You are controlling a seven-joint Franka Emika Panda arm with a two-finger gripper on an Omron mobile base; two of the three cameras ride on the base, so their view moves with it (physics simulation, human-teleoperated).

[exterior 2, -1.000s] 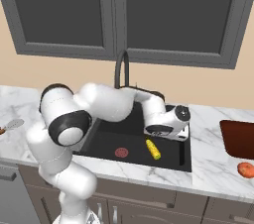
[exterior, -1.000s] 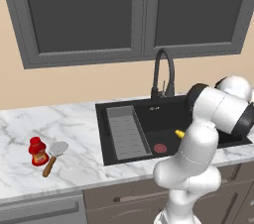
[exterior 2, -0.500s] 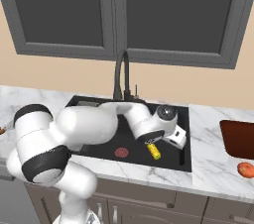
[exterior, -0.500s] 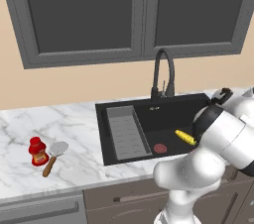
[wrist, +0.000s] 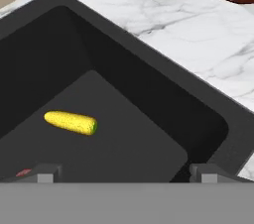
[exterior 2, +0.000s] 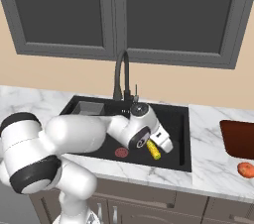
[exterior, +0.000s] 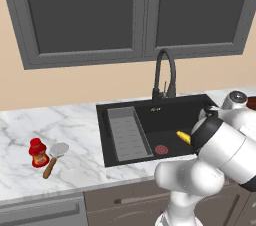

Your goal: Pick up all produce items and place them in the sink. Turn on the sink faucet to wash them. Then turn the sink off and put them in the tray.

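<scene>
The corn cob (wrist: 71, 122) lies flat on the floor of the black sink (exterior 2: 181, 134), near the round red drain (exterior 2: 121, 152), so it is in the right place to be washed. The jaws of the gripper (exterior 2: 164, 144) stand wide and hold nothing, above the sink and apart from the corn. The corn is small and yellow with a green end, while the orange-red vegetable (exterior 2: 246, 169) waits on the worktop (exterior 2: 218, 168) just beside the brown tray (exterior 2: 239, 138)
</scene>
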